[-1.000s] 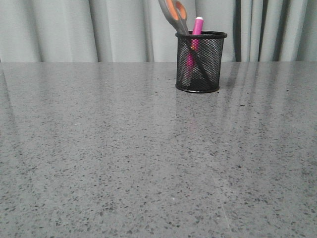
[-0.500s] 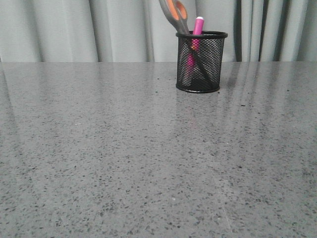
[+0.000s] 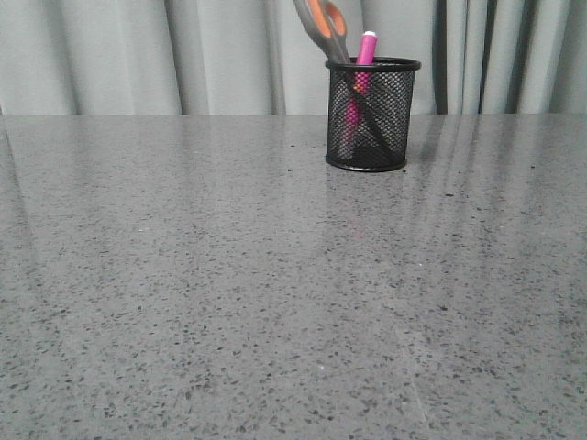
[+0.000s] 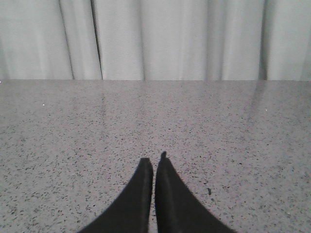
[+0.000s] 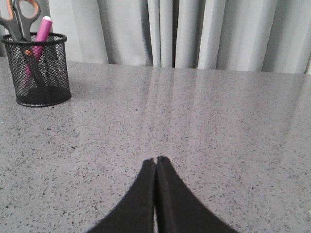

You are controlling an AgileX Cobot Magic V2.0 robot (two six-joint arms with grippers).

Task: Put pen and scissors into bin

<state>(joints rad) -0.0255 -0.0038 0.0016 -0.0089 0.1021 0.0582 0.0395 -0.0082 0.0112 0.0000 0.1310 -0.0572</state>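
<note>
Grey curtains back a speckled grey table where the bin stands upright, the scissors leaning blades-down inside it beside the pen. Both grippers, left gripper and right gripper, are clenched on nothing, well apart from it. The task looks complete; best to hold clear of the bin.

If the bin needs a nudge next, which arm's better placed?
Right, probably. The bin, already holding the pen and scissors, shows in the right wrist view beyond the shut right gripper; the left wrist view shows only bare table.
</note>
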